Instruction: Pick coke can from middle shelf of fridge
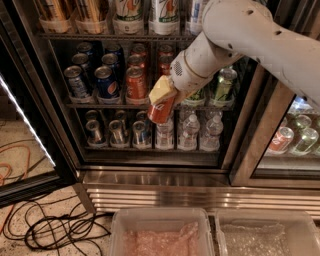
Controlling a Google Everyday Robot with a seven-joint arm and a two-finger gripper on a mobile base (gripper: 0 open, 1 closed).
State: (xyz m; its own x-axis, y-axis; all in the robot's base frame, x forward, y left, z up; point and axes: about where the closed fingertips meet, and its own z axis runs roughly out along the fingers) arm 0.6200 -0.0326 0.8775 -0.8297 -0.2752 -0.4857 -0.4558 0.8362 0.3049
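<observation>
My gripper (162,97) is shut on a red coke can (161,111) and holds it tilted in front of the open fridge (150,170), clear of the racks. The can hangs in front of the middle shelf (100,105) edge and the water bottles below. On the middle shelf stand blue Pepsi cans (106,81), more red coke cans (135,82) and green cans (223,84). My white arm (240,37) comes in from the upper right and hides part of the shelf.
The rack above holds tall drinks (129,11). The rack below holds small cans (117,132) and water bottles (188,132). A second cooler (295,135) stands at the right. Black and orange cables (55,230) lie on the floor at left. Two clear bins (160,235) sit at the bottom.
</observation>
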